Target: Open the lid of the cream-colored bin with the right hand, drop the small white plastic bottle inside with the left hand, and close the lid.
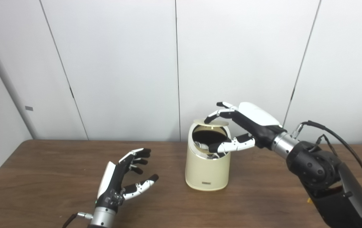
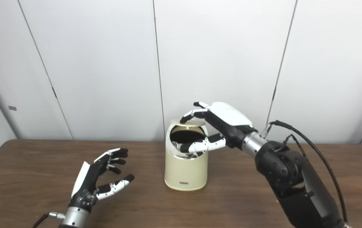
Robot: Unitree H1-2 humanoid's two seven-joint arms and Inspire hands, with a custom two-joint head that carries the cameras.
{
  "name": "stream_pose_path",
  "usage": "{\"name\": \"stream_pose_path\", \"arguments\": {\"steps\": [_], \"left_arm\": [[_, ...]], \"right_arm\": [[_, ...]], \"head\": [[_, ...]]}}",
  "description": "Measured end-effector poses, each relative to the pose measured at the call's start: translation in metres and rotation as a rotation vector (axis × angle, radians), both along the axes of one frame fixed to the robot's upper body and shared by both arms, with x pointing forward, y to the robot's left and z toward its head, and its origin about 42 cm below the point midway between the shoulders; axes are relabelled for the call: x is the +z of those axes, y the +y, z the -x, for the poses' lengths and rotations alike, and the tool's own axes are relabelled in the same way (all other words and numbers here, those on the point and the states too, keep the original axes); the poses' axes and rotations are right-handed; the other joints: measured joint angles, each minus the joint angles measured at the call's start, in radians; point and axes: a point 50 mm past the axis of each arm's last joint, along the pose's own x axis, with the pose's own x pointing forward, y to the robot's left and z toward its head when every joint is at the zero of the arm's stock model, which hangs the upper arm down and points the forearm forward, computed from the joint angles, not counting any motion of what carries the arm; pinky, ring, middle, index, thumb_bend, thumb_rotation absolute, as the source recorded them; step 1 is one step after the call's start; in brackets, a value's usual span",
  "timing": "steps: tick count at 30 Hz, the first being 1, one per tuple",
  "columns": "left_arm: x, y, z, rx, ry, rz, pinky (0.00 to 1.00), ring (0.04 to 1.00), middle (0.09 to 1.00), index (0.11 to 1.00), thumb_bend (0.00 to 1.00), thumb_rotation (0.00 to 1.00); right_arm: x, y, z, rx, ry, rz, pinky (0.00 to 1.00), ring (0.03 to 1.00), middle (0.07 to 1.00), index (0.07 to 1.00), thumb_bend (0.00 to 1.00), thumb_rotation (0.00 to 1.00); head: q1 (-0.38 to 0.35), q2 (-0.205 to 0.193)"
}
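Item, nearest: one left hand [image 1: 117,182], black and white with a metal wrist, raised just above the brown wood-grain table [image 1: 41,177] at its near edge. Fingers [image 1: 138,155] apart and lightly curled, thumb spread below them; nothing between them. It stands well apart from the bin, which lies out beyond its fingertips.

Item, mid-table: one cream-coloured round plastic bin [image 1: 206,167] with a small label plate at its base, upright on the table. Its mouth is open and dark inside; a metal-looking inner rim shows at the opening, partly masked by the thumb.

Item: one right hand [image 1: 238,129], black palm and white back, on a bulky black arm with one black cable looping over it. Its fingers [image 1: 217,113] rest on top of the one thin cream disc lid [image 1: 211,122], which is lifted level above the bin's mouth; the thumb [image 1: 231,146] reaches across the front of the opening, beneath the lid. The hand thus spans lid and rim, fingers above, thumb below, apart from each other.

Item: small white plastic bottle: not discernible anywhere on the table or in either hand; whether it lies inside the bin cannot be told.

Item, farthest: one white panelled wall [image 1: 120,63] with dark vertical seams.
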Motion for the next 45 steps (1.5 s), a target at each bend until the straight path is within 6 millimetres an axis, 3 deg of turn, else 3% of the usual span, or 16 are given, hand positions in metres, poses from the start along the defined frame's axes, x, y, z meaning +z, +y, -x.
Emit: {"name": "stream_pose_path", "arguments": {"steps": [4, 16, 19, 21, 45], "left_arm": [[0.000, 0.000, 0.000, 0.006, 0.013, 0.001, 0.56, 0.690, 0.747, 0.766, 0.60, 0.10], [0.003, -0.001, 0.000, -0.005, 0.013, 0.004, 0.56, 0.692, 0.752, 0.769, 0.58, 0.08], [0.003, -0.002, 0.000, -0.006, 0.015, 0.005, 0.56, 0.693, 0.751, 0.767, 0.59, 0.08], [0.003, -0.003, 0.000, -0.007, 0.015, 0.007, 0.55, 0.692, 0.750, 0.767, 0.59, 0.07], [0.003, -0.004, 0.000, -0.002, 0.021, 0.003, 0.56, 0.697, 0.749, 0.768, 0.59, 0.08]], "right_arm": [[-0.005, -0.001, 0.001, -0.001, 0.016, 0.001, 0.83, 0.968, 0.787, 0.728, 0.63, 0.66], [-0.009, -0.008, 0.006, 0.012, 0.045, 0.040, 0.85, 0.952, 0.759, 0.715, 0.65, 0.68], [-0.010, -0.008, 0.007, 0.019, 0.049, 0.049, 0.97, 0.955, 0.755, 0.715, 0.64, 0.69], [-0.010, -0.006, 0.008, 0.029, 0.055, 0.061, 0.99, 0.952, 0.749, 0.711, 0.64, 0.68], [-0.016, 0.002, 0.015, 0.076, 0.045, 0.087, 1.00, 0.934, 0.724, 0.691, 0.64, 0.65]], "head": [[0.000, 0.000], [0.005, 0.020], [0.006, 0.025], [0.006, 0.025], [0.012, 0.034]]}}
